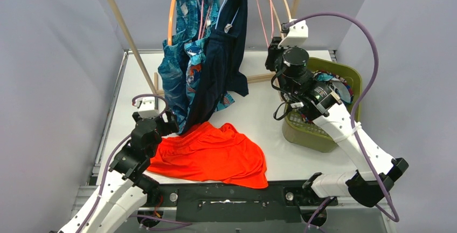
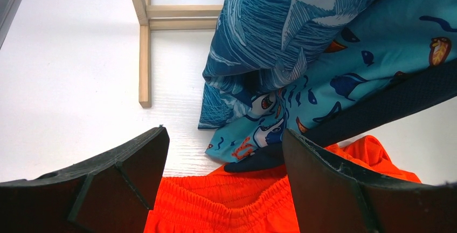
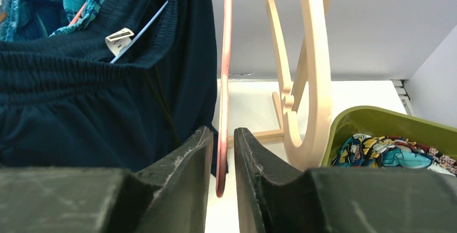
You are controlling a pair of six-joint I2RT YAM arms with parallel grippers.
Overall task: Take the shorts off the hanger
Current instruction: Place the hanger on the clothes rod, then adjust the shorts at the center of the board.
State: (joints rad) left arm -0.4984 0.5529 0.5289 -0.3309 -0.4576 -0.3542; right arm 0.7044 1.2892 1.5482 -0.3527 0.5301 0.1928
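Shorts, position check. Overhead view: leaf-print shorts [image 1: 175,76], cartoon-print shorts [image 1: 194,63] and navy shorts [image 1: 223,60] hang bunched together on the rack [image 1: 126,28]. Orange-red shorts [image 1: 215,155] lie crumpled on the desk [image 1: 258,109] near its front edge, off any hanger. Patterned shorts [image 1: 334,84] sit in the green basket [image 1: 318,138] at the right.

Left pincer [image 1: 170,122]: low, just beside the hanging hems, over the left edge of the orange-red shorts. Overhead, its fingers are hard to make out against the dark wrist. The left wrist view shows them wide apart, with the hems visible beyond the gap. That view also shows the hanging hems reaching down to the orange-red waistband; touching or just above it, cannot tell.

Right pincer [image 1: 274,49]: raised, to the right of the navy shorts. Overhead shows only its body, not the gap. The right wrist view shows the fingers narrow, with the wire of the pink hanger [image 3: 225,55] running down through the gap and a sliver of light on the wire's right side. Pinched or loose, cannot tell. Wooden hanger [image 3: 318,71] hangs just right of the fingers.

Hidden or cut off: cloth covers most of the hangers that carry the three hanging pairs. Overhead, the right arm covers half of the patterned shorts; in the wrist view, only a corner of the basket shows.
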